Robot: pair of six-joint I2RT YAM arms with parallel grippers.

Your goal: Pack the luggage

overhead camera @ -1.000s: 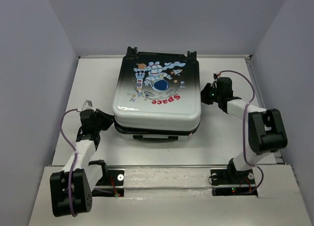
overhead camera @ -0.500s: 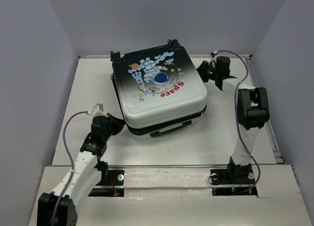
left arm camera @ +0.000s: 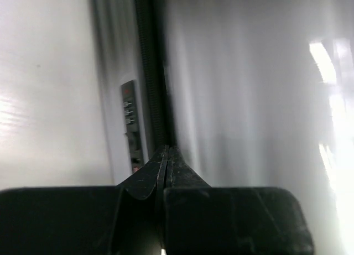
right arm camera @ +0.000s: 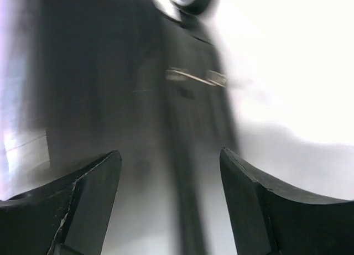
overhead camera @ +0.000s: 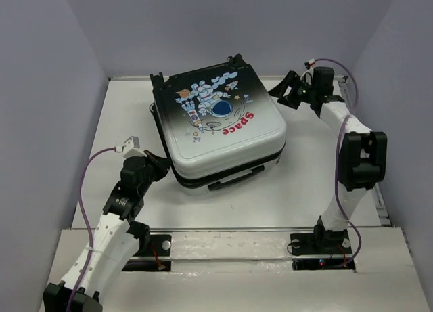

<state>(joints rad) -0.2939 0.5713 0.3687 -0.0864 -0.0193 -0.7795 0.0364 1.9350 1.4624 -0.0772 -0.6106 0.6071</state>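
Luggage appeared rigid, slick and bulky, best taken by its handle; left end effector was pressed together at its near-left corner, right end effector spread off its far-right corner.

Laboratory robot test cell.
Plain lavender-grey walls enclose a white table on three sides; two arm bases are bolted to a rail at lower centre.

The left arm and right arm have white links, black joints and purple cables.
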